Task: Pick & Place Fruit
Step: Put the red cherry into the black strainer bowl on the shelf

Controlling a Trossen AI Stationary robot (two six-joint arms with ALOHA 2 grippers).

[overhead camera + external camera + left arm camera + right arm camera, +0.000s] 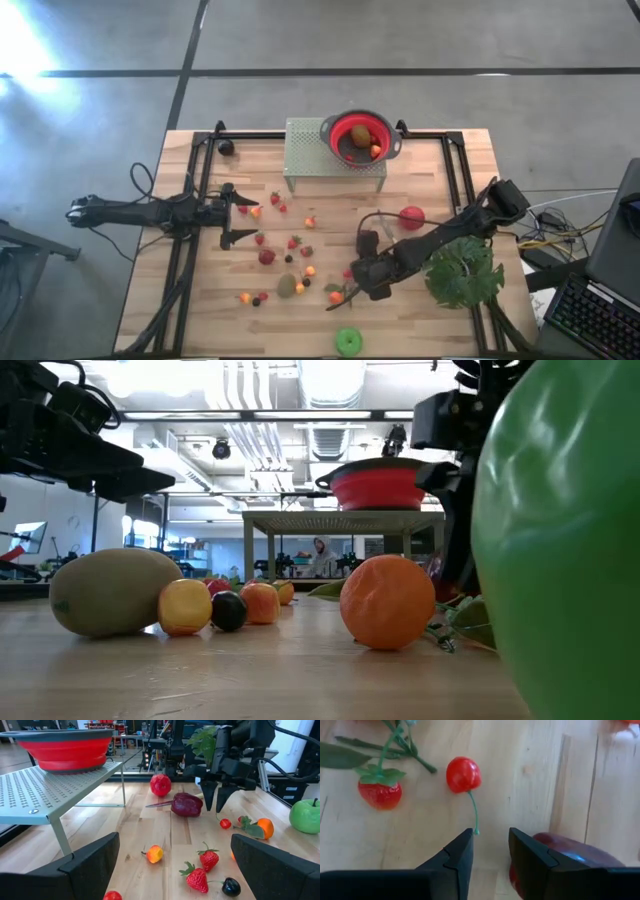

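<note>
Right claw (490,851) hangs low over the table (530,765), its fingers spread only a narrow way with nothing between them, lined up, I'd guess, on the green stem just ahead. That stem runs up to a small glossy red cherry (463,774). Beside the claw lies a dark maroon fruit (572,851); a little past the cherry sits a strawberry (380,794) with leafy cap. Far across the table the left claw (238,213) waits, spread wide and empty. Farther back a red bowl (360,135) stands on a raised rack.
</note>
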